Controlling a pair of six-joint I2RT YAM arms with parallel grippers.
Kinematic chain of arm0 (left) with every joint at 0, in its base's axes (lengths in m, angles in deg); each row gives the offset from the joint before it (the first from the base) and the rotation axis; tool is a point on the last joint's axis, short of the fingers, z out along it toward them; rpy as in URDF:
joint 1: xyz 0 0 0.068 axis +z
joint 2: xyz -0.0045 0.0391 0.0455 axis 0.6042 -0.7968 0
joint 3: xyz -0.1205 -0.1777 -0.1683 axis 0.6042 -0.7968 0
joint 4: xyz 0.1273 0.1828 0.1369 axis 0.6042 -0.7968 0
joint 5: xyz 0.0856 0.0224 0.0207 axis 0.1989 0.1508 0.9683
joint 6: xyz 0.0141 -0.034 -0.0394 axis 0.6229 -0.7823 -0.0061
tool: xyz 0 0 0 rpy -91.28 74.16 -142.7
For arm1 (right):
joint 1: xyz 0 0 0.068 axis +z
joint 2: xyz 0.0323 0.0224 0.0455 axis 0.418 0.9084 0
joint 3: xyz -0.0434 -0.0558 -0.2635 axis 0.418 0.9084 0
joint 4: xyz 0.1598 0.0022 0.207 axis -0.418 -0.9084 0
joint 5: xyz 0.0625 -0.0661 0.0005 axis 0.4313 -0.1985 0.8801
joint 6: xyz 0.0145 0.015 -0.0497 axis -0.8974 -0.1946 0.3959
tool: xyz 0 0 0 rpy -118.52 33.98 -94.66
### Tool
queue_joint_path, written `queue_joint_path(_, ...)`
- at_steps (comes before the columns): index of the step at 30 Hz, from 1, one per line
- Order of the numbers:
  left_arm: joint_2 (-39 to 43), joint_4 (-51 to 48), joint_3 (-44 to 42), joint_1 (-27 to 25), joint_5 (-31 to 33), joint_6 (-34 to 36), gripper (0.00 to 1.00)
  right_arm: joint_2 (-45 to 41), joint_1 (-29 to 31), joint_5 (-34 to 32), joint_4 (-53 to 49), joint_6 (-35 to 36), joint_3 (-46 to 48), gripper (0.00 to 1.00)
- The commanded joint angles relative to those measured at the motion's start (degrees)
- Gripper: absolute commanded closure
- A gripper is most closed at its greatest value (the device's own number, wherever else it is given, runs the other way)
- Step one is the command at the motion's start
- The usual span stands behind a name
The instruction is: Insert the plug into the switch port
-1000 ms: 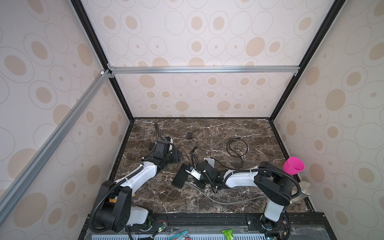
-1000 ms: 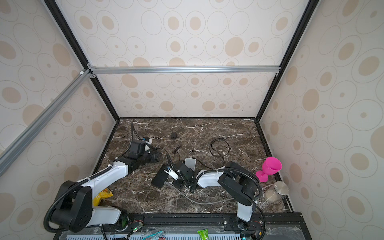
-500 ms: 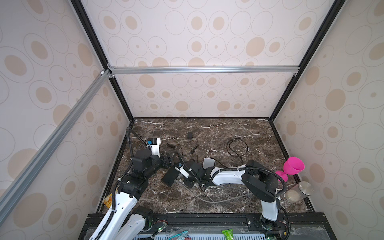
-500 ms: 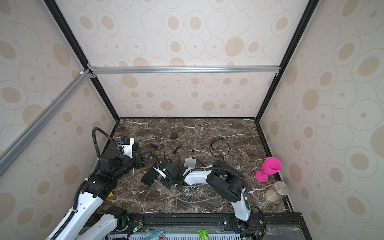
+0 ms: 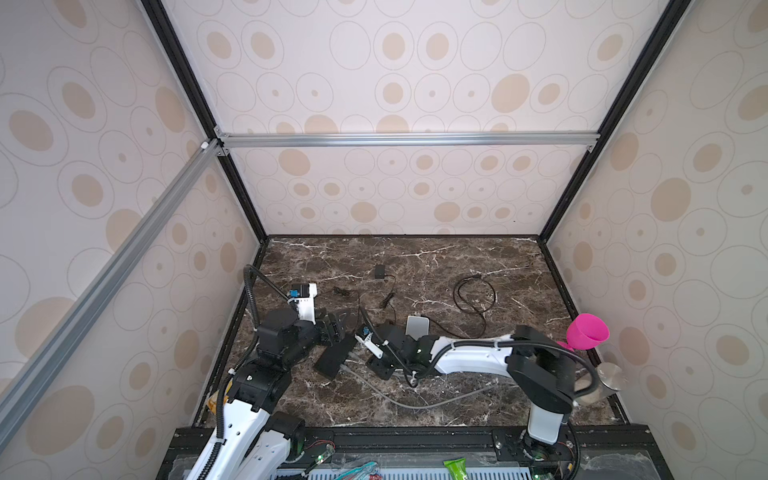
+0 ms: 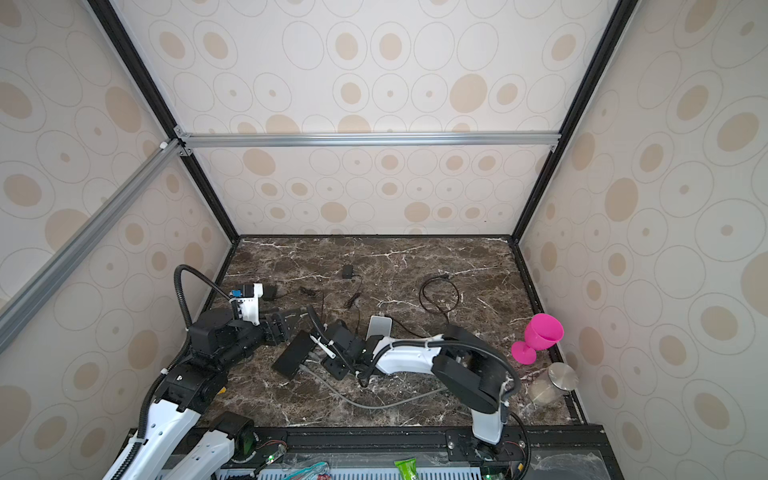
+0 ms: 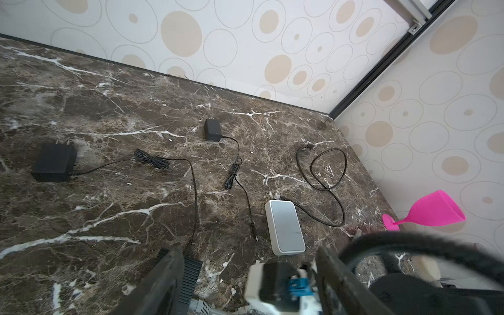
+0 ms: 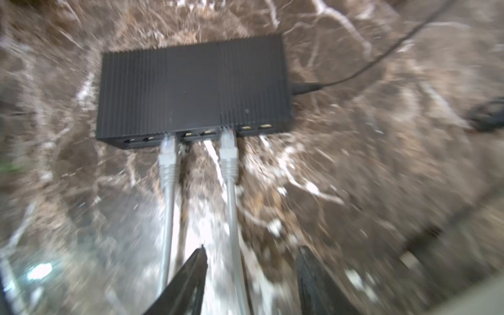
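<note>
- Black ribbed switch (image 8: 191, 87) is lying flat on the marble worktop (image 8: 381, 163), its port row facing the right hand (image 8: 251, 249), so a plug can go straight in.
- Grey plug (image 8: 228, 152) is sitting in a port and looking fully seated. The insertion is probably done.
- A second grey plug (image 8: 169, 155) is occupying another port of the same row.
- Right hand is standing spread and pinching nothing, with the cable (image 8: 231, 218) running loose between its fingers (image 8: 191, 272). This is likely a release.
- Left hand (image 7: 248, 253) is hovering spread and empty high above the worktop, well clear of the switch.
</note>
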Motion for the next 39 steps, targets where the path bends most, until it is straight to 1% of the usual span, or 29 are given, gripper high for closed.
queue_joint_path(1,1.6,2.2,0.5,0.5,-2.7,2.0,0.24,-6.2,-3.0,-4.1,-6.4,-4.2,1.0,0.48)
queue_joint_path(4,3.9,2.5,0.8,0.5,-2.2,3.7,0.24,-9.7,-5.6,-5.4,-10.1,-8.6,1.0,0.5)
queue_joint_path(7,6.0,3.6,-1.0,0.5,-0.7,4.4,0.25,-11.0,-7.6,-6.1,-11.8,-12.6,0.3,0.51)
queue_joint_path(8,6.3,4.0,-1.3,0.5,-0.7,4.3,0.23,-11.1,-7.9,-6.7,-11.9,-13.4,0.2,0.51)
queue_joint_path(13,6.3,4.7,-1.5,0.5,-1.6,4.0,0.23,-8.8,-8.5,-9.0,-13.3,-14.1,-2.4,0.51)
queue_joint_path(15,6.2,4.7,-1.4,0.6,-2.0,4.4,0.23,-7.1,-8.6,-8.8,-14.8,-14.6,-4.1,0.51)
queue_joint_path(19,6.6,5.5,-1.7,0.6,-3.6,4.3,0.23,-4.2,-8.6,-8.0,-17.5,-18.6,-7.3,0.51)
queue_joint_path(22,7.3,6.5,-2.2,0.9,-4.8,4.3,0.23,-4.5,-8.5,-7.6,-21.4,-21.5,-10.2,0.51)
queue_joint_path(23,7.3,6.8,-2.3,1.2,-5.2,4.1,0.23,-5.0,-8.5,-8.1,-23.1,-22.0,-11.2,0.51)
queue_joint_path(27,6.9,7.5,-2.6,1.8,-6.5,4.0,0.23,-8.2,-8.6,-14.4,-29.9,-25.4,-13.5,0.51)
queue_joint_path(29,6.4,7.6,-2.6,1.8,-6.6,4.1,0.23,-10.0,-8.5,-14.3,-29.5,-26.3,-12.0,0.51)
queue_joint_path(33,5.1,7.8,-2.7,2.0,-6.6,4.0,0.23,-12.6,-8.4,-12.6,-24.5,-27.2,-6.2,0.53)
queue_joint_path(36,4.0,7.6,-2.8,2.5,-6.2,3.9,0.23,-12.8,-8.3,-11.6,-21.2,-25.8,-2.8,0.53)
queue_joint_path(39,2.2,7.5,-2.6,3.3,-6.3,3.9,0.23,-12.1,-8.3,-11.0,-20.4,-22.2,-1.9,0.53)
